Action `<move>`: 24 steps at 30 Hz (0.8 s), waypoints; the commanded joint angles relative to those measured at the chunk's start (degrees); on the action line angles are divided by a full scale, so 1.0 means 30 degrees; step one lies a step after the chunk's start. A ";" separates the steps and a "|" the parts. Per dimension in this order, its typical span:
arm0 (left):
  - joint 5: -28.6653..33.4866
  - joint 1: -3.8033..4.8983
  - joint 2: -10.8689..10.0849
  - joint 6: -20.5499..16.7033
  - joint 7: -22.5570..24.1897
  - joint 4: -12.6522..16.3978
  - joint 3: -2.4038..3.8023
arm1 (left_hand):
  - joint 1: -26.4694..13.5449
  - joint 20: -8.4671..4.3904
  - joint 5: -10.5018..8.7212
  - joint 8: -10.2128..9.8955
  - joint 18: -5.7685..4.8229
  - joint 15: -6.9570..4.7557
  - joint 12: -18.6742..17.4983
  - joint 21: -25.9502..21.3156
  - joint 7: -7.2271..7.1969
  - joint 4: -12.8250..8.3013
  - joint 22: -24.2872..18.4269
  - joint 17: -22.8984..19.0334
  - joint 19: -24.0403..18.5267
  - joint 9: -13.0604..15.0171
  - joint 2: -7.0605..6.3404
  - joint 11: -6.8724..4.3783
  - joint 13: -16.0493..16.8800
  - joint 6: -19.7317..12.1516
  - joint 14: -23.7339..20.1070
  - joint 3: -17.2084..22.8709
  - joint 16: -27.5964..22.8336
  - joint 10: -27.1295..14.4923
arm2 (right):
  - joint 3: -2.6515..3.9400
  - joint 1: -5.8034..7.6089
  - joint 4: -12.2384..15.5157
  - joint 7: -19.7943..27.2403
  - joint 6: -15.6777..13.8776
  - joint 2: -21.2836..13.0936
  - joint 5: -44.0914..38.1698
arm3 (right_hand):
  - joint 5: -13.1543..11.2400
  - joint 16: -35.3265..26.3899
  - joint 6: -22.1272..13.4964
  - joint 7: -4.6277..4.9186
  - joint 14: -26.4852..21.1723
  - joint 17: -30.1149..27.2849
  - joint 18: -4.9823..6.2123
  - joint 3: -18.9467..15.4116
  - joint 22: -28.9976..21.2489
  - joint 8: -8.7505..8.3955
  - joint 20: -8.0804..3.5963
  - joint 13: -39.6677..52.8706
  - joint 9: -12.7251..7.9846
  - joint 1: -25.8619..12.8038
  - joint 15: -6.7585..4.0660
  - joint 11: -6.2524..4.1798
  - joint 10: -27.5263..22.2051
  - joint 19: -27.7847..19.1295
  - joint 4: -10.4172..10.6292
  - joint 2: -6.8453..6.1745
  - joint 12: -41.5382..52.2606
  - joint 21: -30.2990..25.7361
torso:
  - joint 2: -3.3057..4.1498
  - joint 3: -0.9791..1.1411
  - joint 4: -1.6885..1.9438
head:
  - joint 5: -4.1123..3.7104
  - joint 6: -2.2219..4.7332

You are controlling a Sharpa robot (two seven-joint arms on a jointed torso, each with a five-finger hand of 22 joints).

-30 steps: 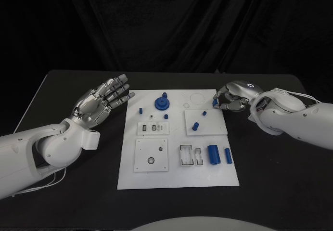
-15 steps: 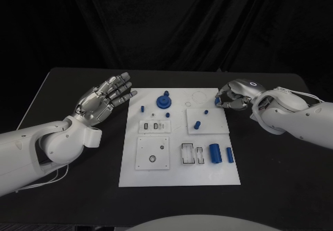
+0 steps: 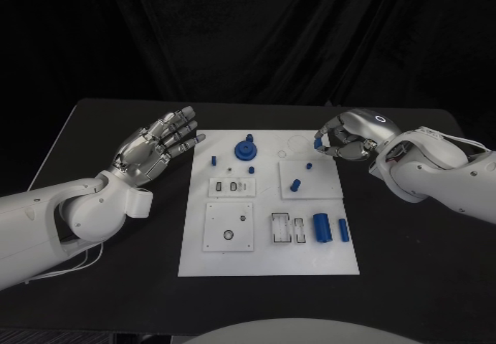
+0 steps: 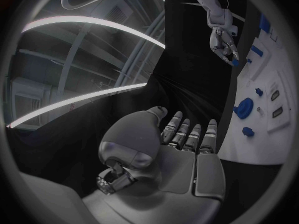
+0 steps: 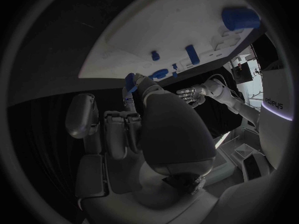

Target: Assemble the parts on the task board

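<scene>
You're looking at a robotics lab or demo booth: a matte black table [image 3: 413,287] backed by black drapes [image 3: 259,50] across the frame's top, holding a white rectangular task board [image 3: 266,264].

The head camera looks steeply down from above at the flat white rectangular task board [image 3: 269,265], which fills the middle. Each wrist camera sits close behind its own silver many-fingered hand, the left hand [image 4: 177,157] and the right hand [image 5: 140,129], facing along the fingers. All three views share the board's far end, toward twelve o'clock in the head view.

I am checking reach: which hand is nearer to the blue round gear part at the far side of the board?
Left. The left hand hovers open just off the board's left edge, beside the gear. The right hand is at the far right corner, farther away.
</scene>
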 commanded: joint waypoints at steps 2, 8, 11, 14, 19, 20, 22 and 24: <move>-0.0061 -0.0035 -0.0009 0.0222 0.0140 0.0054 0.0013 | -0.0114 0.0035 0.0069 0.0023 0.0253 -0.0044 0.0058 0.0068 0.0046 -0.0071 0.0022 0.0030 0.0074 0.0020 -0.0060 0.0059 0.0023 0.0092 0.0114 -0.0023 0.0120 0.0063 | 0.0039 0.0460 0.1650 -0.0417 -0.0435 -0.0188 -0.0829 | 0.0215 0.0049 0.0419 -0.0321 0.2039 0.5032 -0.0123 -0.0028 0.2792 0.0029 -0.0025 0.5030 0.0679 -0.0007 -0.0030 -0.0099 0.2012 0.0133 -0.0071 0.0070 0.0123 0.0096 | -0.0015 -0.0033 -0.0019 | 0.0005 -0.0031; -0.0061 -0.0035 0.0011 0.0148 0.0128 0.0062 0.0013 | -0.0121 0.0034 0.0068 0.0031 0.0255 -0.0046 0.0087 0.0073 0.0048 -0.0090 0.0025 0.0034 0.0083 0.0024 -0.0066 0.0059 0.0028 0.0120 0.0128 -0.0014 0.0132 0.0083 | 0.0023 0.0696 0.3552 -0.0790 0.0637 0.0201 -0.1409 | 0.0262 0.0049 0.0419 -0.0320 0.2039 0.5032 -0.0117 -0.0027 0.2789 0.0023 -0.0029 0.5030 0.0700 -0.0018 -0.0034 -0.0103 0.2012 0.0123 -0.0072 0.0066 0.0123 0.0071 | 0.0000 -0.0035 0.0003 | 0.0129 -0.0027; -0.0061 -0.0035 0.0048 0.0141 0.0103 0.0045 0.0013 | -0.0121 0.0034 0.0068 0.0031 0.0255 -0.0046 0.0087 0.0073 0.0048 -0.0090 0.0025 0.0034 0.0083 0.0024 -0.0066 0.0059 0.0028 0.0120 0.0128 -0.0014 0.0132 0.0083 | 0.0011 0.0638 0.3814 -0.0823 0.1143 0.0687 -0.1494 | 0.0264 0.0040 0.0406 -0.0313 0.2033 0.5018 -0.0105 -0.0036 0.2774 0.0009 -0.0032 0.5030 0.0714 -0.0054 -0.0035 -0.0100 0.2012 0.0096 -0.0056 0.0064 0.0123 0.0015 | -0.0007 -0.0037 -0.0004 | 0.0191 0.0000; -0.0061 -0.0035 0.0095 0.0125 0.0093 0.0030 0.0013 | -0.0130 0.0034 0.0070 0.0042 0.0256 -0.0046 0.0099 0.0076 0.0054 -0.0110 0.0026 0.0037 0.0089 0.0029 -0.0063 0.0055 0.0030 0.0151 0.0139 0.0001 0.0140 0.0095 | 0.0005 0.0449 0.3789 -0.0815 0.1523 0.1285 -0.1554 | 0.0259 0.0001 0.0421 -0.0317 0.2007 0.4955 -0.0079 -0.0033 0.2738 0.0013 -0.0034 0.5030 0.0730 -0.0073 -0.0036 -0.0100 0.2012 0.0035 -0.0045 0.0080 0.0123 -0.0102 | -0.0013 -0.0054 -0.0008 | 0.0235 0.0031; -0.0061 -0.0035 0.0144 0.0102 0.0081 0.0052 0.0013 | -0.0130 0.0034 0.0070 0.0042 0.0256 -0.0046 0.0099 0.0076 0.0054 -0.0110 0.0026 0.0037 0.0089 0.0029 -0.0063 0.0055 0.0030 0.0151 0.0139 0.0001 0.0140 0.0095 | 0.0003 0.0074 0.3382 -0.1008 0.1990 0.2448 -0.1873 | 0.0258 -0.0008 0.0423 -0.0319 0.2001 0.4941 -0.0057 -0.0032 0.2708 0.0013 -0.0035 0.5030 0.0736 -0.0078 -0.0036 -0.0101 0.2012 -0.0015 -0.0043 0.0084 0.0123 -0.0197 | 0.0008 -0.0067 -0.0044 | 0.0399 -0.0015; -0.0061 -0.0035 0.0150 0.0099 0.0079 0.0056 0.0013 | -0.0130 0.0034 0.0070 0.0042 0.0256 -0.0046 0.0099 0.0076 0.0054 -0.0110 0.0026 0.0037 0.0089 0.0029 -0.0063 0.0055 0.0030 0.0151 0.0139 0.0001 0.0140 0.0095 | 0.0004 0.0030 0.3322 -0.1079 0.2084 0.2595 -0.1898 | 0.0258 -0.0008 0.0423 -0.0319 0.2001 0.4941 -0.0057 -0.0032 0.2708 0.0013 -0.0035 0.5030 0.0736 -0.0078 -0.0036 -0.0101 0.2012 -0.0015 -0.0043 0.0084 0.0123 -0.0197 | 0.0013 -0.0062 -0.0047 | 0.0430 -0.0015; -0.0061 -0.0035 0.0172 0.0090 0.0075 0.0062 0.0013 | -0.0142 0.0033 0.0077 0.0051 0.0258 -0.0046 0.0110 0.0082 0.0059 -0.0121 0.0029 0.0037 0.0100 0.0033 -0.0040 0.0051 0.0032 0.0175 0.0143 0.0024 0.0143 0.0106 | 0.0006 -0.0102 0.3150 -0.1332 0.2411 0.3026 -0.1954 | 0.0258 -0.0044 0.0424 -0.0321 0.1976 0.4882 -0.0032 -0.0033 0.2672 0.0011 -0.0036 0.5030 0.0741 -0.0083 -0.0037 -0.0102 0.2012 -0.0074 -0.0043 0.0085 0.0123 -0.0308 | 0.0030 -0.0032 -0.0043 | 0.0519 -0.0026; -0.0061 -0.0035 0.0194 0.0076 0.0075 0.0061 0.0013 | -0.0142 0.0033 0.0077 0.0051 0.0258 -0.0046 0.0110 0.0082 0.0059 -0.0121 0.0029 0.0037 0.0100 0.0033 -0.0040 0.0051 0.0032 0.0175 0.0143 0.0024 0.0143 0.0106 | 0.0008 -0.0212 0.2957 -0.1616 0.2696 0.3454 -0.2050 | 0.0259 -0.0073 0.0422 -0.0321 0.1957 0.4836 0.0001 -0.0033 0.2623 0.0010 -0.0036 0.5030 0.0742 -0.0084 -0.0037 -0.0102 0.2012 -0.0155 -0.0043 0.0083 0.0123 -0.0457 | 0.0022 -0.0043 -0.0035 | 0.0602 -0.0084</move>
